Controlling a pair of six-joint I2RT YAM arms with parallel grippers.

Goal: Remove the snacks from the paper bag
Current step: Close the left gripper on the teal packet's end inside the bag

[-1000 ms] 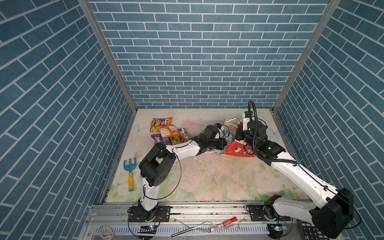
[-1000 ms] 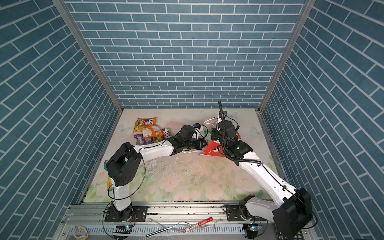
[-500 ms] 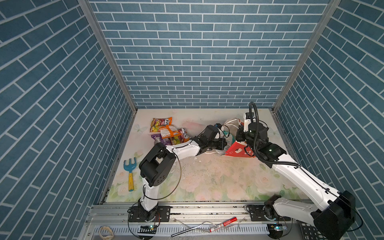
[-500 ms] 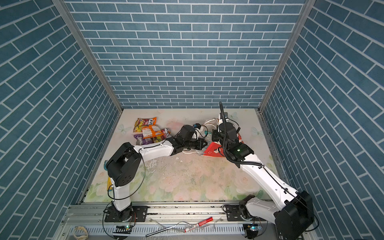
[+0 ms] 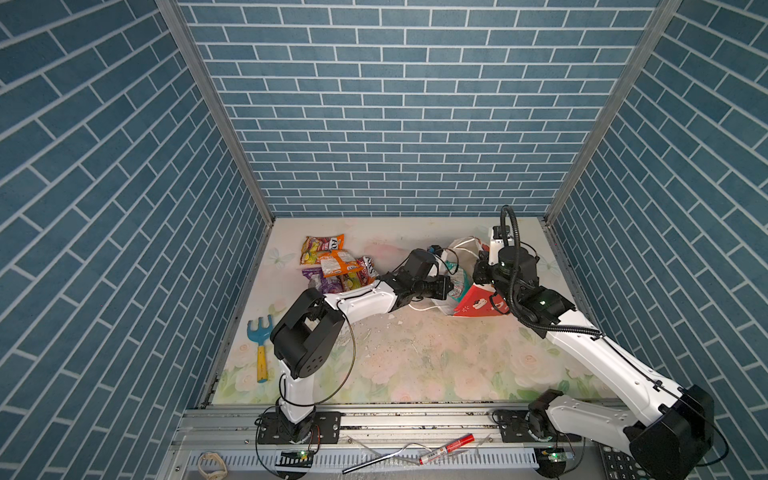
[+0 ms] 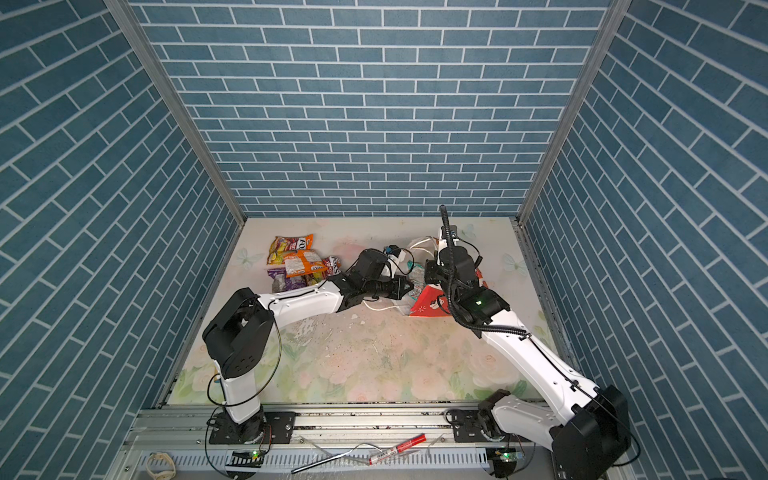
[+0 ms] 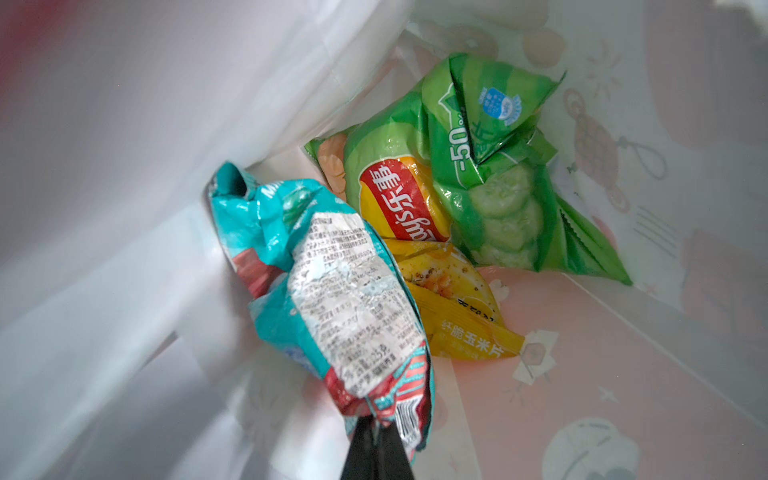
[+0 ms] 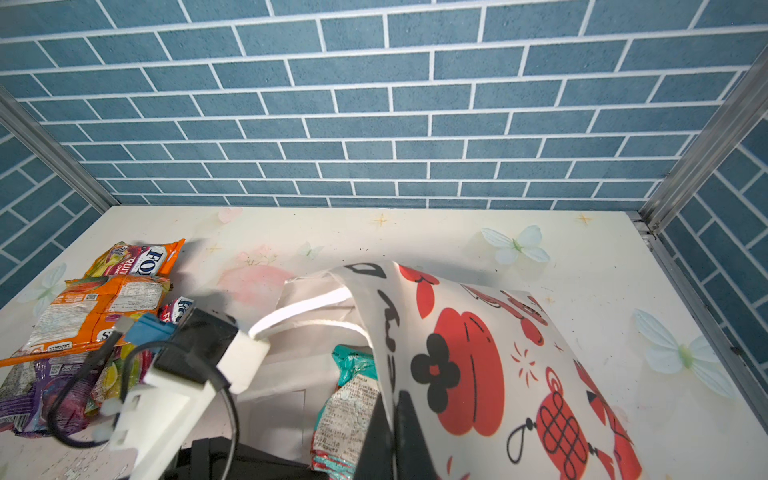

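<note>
Deep inside the paper bag, which lies on its side near the table's far edge, right of the middle, the teal packet sits nearest the mouth, and my left gripper is clenched on its crimped end seam. Behind it the yellow bag is partly covered by it, and the green Lay's bag lies crumpled at the bag's bottom. My right gripper is pinched on the bag's upper wall at the rim, lifting the mouth open. To do this pull well, I judge I should draw the left arm straight back along the bag, low and slow: the grip is on a thin, slippery seam, and a jerk could slip it free. The right hold should not let go, or the paper may sag onto the packet. I would mind the white cord handle across the mouth, then carry the packet to the pile of snacks near the far left corner.
</note>
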